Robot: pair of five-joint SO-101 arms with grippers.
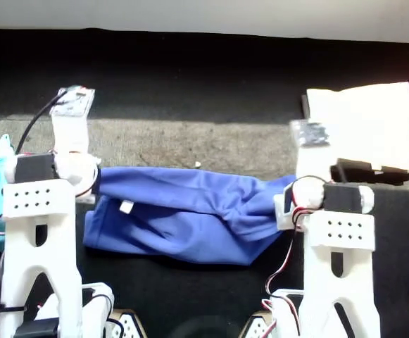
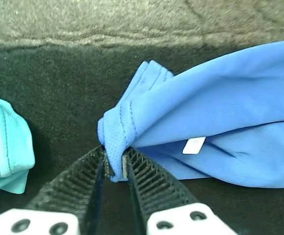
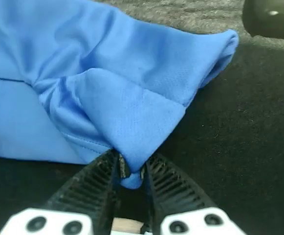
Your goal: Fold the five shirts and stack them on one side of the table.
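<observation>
Blue shirt [image 1: 190, 211] lying as a crumpled band across the middle of the dark table [image 1: 190, 70], drawn out between the two arms. Left gripper [image 2: 115, 164]: jaws clamped on a stitched corner at the shirt's left end, the fabric pinched between the ribbed pads. Right gripper [image 3: 131, 169]: jaws likewise clamped, on a folded corner at the opposite end. A white label [image 2: 194, 145] lies face-up near the left end. The shirt's far edge runs fairly straight, and the near edge sags toward the arm bases. Bare surface lies beyond the far edge and in a narrower strip along the near edge. A turquoise shirt [image 2: 5, 142] sits at the table's left edge, parted from the blue one by bare cloth. A pale folded pile [image 1: 366, 127] occupies the far right.
</observation>
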